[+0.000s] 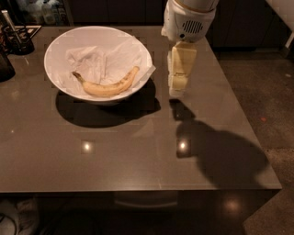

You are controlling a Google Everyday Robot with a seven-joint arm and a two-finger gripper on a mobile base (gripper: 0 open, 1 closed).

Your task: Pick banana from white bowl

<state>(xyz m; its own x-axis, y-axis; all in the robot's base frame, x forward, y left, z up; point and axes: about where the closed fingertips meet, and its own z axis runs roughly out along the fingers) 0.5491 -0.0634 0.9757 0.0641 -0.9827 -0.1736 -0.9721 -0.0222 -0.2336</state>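
Banana (108, 85): lies on crumpled paper at the 6 o'clock side of the white bowl (92, 35) on the counter (138, 156), long axis 9-to-3, at 9 o'clock from the gripper (177, 92), which hangs beside the rim, carrying nothing, opening not discernible.

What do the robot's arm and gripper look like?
The gripper, just right of the white bowl, is cream-coloured and blocky. Above it the arm ends in a rounded white housing with a dark slotted vent. No cables show.
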